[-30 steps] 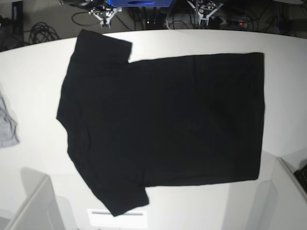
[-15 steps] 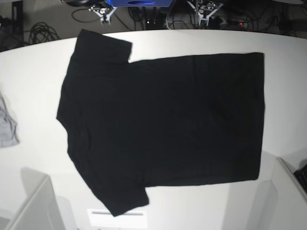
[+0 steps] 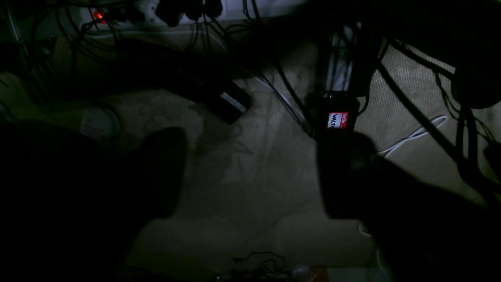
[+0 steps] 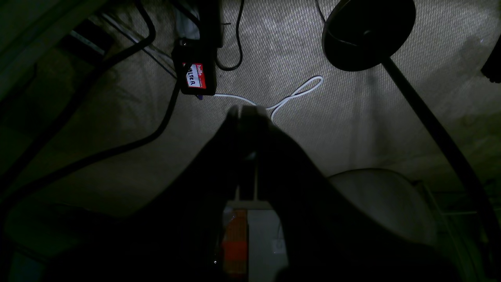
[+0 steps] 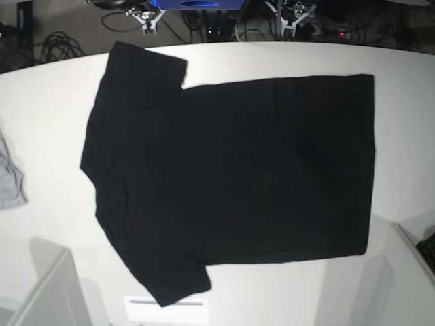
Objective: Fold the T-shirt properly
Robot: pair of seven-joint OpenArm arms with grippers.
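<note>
The T-shirt (image 5: pixel 231 180) lies spread flat, plain side up, over the middle of the white desk (image 5: pixel 47 102), its collar end toward the desk's left edge and its hem toward the right edge. A grey cloth (image 5: pixel 9 182) sits at the left edge, apart from it. The left fingers (image 3: pixel 340 176) stand spread wide over carpet (image 3: pixel 250 184); the right fingers (image 4: pixel 250 129) are pressed together, holding nothing.
</note>
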